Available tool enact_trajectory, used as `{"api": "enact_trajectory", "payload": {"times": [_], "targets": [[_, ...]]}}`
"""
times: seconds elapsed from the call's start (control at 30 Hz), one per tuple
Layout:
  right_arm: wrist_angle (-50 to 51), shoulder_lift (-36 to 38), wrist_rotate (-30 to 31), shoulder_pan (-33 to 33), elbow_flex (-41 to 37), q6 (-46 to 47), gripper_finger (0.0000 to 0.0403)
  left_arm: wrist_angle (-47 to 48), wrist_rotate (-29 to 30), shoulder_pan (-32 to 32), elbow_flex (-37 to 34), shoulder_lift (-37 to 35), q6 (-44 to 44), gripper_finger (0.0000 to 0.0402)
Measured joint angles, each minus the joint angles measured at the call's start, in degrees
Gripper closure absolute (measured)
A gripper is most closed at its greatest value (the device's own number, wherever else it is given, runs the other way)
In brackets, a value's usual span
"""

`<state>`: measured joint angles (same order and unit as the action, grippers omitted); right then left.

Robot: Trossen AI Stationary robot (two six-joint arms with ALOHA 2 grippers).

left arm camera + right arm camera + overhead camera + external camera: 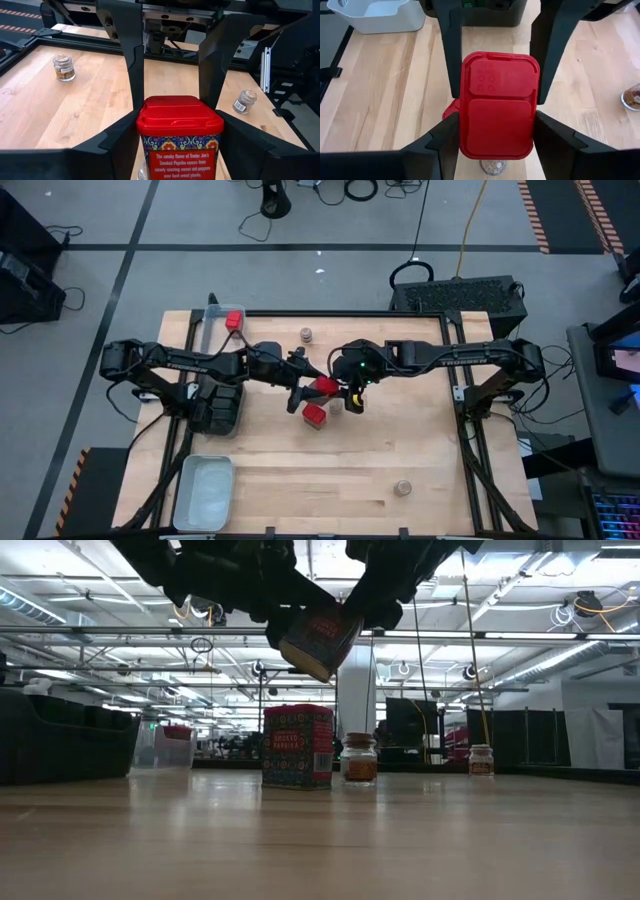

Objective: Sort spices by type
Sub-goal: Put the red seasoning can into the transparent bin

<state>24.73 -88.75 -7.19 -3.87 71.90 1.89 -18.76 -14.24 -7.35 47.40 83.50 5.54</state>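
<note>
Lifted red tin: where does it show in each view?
High: lifted red tin, mid-table.
Low: tin top centre, tilted, in the air.
Left wrist: tin bottom centre, label facing.
Right wrist: tin centre, lid facing.
Landmark: standing red tin, high and low views.

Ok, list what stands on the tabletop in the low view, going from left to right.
Dark tray → clear tray holding a red tin → red paprika tin → tan-lidded jar → second tan-lidded jar.

Table — pale wood, smooth, slightly glossy; tin — printed label, glossy red plastic lid; jar — clear glass.
</note>
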Motion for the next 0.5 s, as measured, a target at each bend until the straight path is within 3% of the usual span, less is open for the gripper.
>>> {"api": "enact_trajectory", "payload": {"times": [0.5], "targets": [[-0.1,0.0,-0.2,-0.7,0.0,0.0,0.0173,0.2,-0.5,0.0,0.0,0.0,-1.6,0.0176]]}}
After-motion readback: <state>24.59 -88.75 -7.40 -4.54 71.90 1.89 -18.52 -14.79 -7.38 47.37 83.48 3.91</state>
